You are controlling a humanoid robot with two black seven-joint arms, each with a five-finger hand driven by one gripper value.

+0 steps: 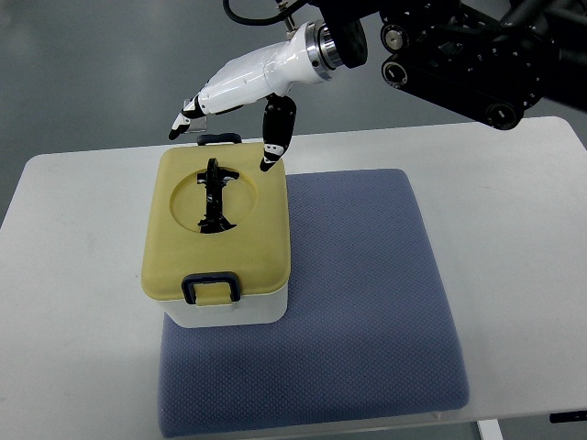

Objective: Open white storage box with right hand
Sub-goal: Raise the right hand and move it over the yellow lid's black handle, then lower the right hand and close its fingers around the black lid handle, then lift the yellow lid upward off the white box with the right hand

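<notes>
One box (220, 307), white with a yellow lid (248, 243), stands on the left part of one blue mat (367, 293) on my table (523, 229). Its long axis runs near to far; I count two latches, near (212, 288) and far (218, 139), and one upright handle (215, 195). Beyond, my right hand (240, 119) hovers at the far edge, fingers spread, thumb tip (269, 161) above the lid, grasping nothing.

A white storage box (223, 312) wears a pale yellow lid (216, 225) with a black handle (215, 195) at its centre and dark navy latches (212, 287) at its edges. It sits on a dusty blue mat (367, 302) with a fine dotted weave, on a white surface (73, 275). The right hand (240, 87) is glossy white with black finger joints on a black arm (468, 55). The floor (92, 64) is grey.
</notes>
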